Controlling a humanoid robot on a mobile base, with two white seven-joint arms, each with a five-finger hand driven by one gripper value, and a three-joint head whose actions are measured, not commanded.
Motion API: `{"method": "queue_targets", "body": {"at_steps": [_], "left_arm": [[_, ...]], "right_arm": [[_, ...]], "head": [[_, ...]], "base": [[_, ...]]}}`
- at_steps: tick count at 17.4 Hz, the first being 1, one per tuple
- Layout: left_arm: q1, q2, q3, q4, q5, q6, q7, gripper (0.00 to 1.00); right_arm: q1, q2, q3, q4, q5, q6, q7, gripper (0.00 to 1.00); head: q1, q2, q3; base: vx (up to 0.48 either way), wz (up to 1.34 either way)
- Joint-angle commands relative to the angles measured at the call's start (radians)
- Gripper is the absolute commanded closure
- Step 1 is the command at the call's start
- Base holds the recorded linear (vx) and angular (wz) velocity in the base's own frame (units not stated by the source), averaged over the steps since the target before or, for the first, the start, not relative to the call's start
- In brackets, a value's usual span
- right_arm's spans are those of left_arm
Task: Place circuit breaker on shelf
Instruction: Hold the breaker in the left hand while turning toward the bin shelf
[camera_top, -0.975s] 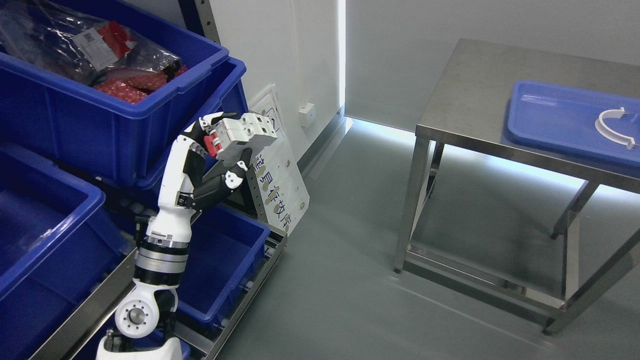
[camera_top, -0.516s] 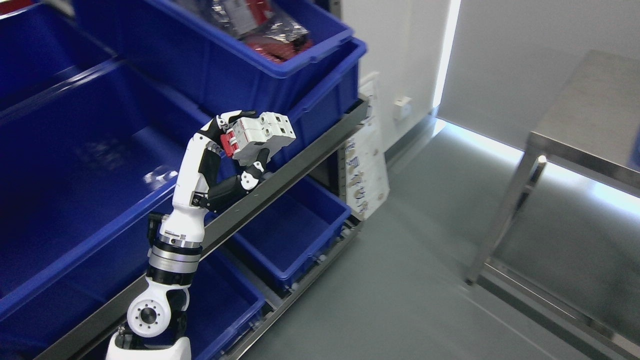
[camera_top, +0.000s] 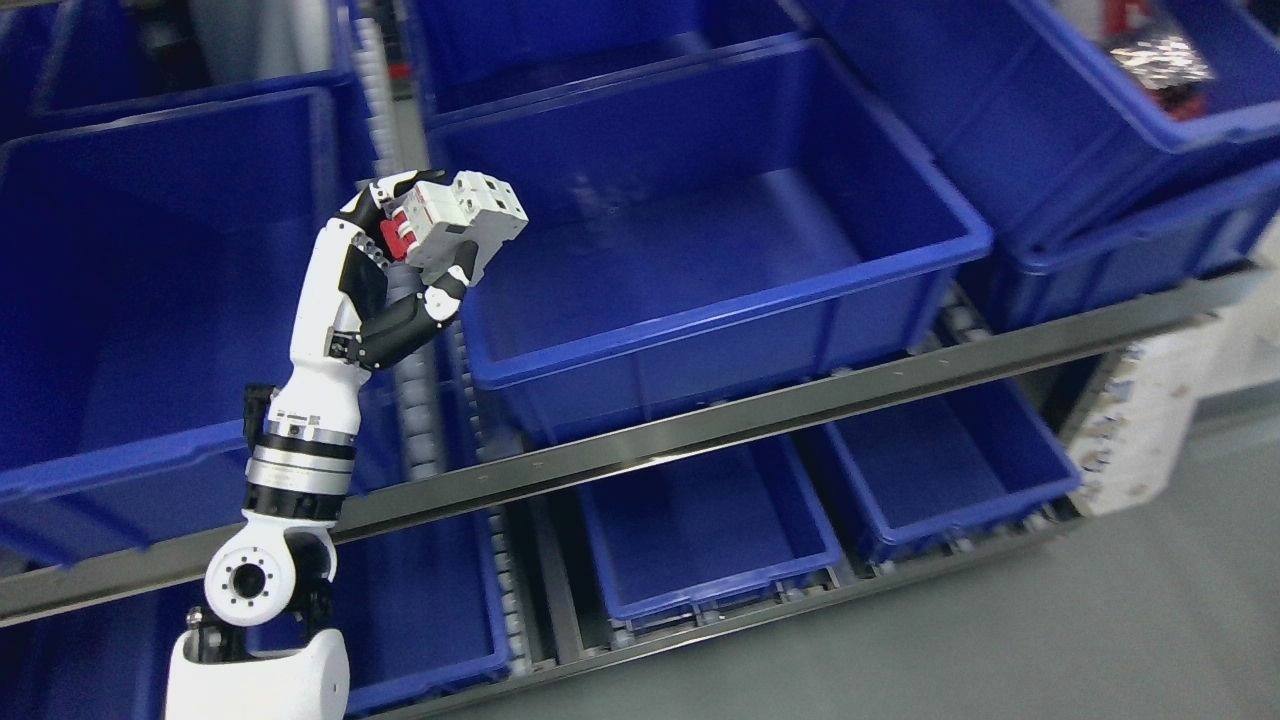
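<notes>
Circuit breaker (camera_top: 462, 217), white with red switches, sits clamped in the curled fingers of the left hand (camera_top: 415, 255), raised in front of the near-left corner of an empty blue bin (camera_top: 700, 300) on the shelf (camera_top: 760, 415), with another blue bin (camera_top: 120, 300) to its left.

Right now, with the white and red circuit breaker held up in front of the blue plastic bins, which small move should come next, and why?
Probably a short move to the left. The left hand grips the white circuit breaker with red switches near the left rim of the large blue plastic bin, over the roller gap between bins. That bin looks empty, but I am still turning left, so carrying the breaker further that way before lowering seems sensible.
</notes>
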Motion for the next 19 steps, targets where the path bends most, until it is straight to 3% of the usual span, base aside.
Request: {"method": "queue_targets", "body": {"at_steps": [1,12,19], "left_arm": [[-0.037,0.017,0.129,0.003,0.000,0.029,-0.006,0.92],[-0.146,0.029,0.122,0.084,-0.014,0.086,-0.006,0.92],[-0.388,0.061,0.072,0.288,-0.118,0.167,-0.052,0.92]], "right_arm": [[0.000,-0.017,0.000,0.000,0.000,0.000,0.000,0.00],[0.000,-0.017,0.000,0.000,0.000,0.000,0.000,0.00],[0.000,-0.017,0.000,0.000,0.000,0.000,0.000,0.00]], "head": [[0.0000,0.000,0.000],[0.0000,0.000,0.000],[0.0000,0.000,0.000]], "base": [[-0.083,1.06],[0.040,0.73],[0.110,-0.01]]}}
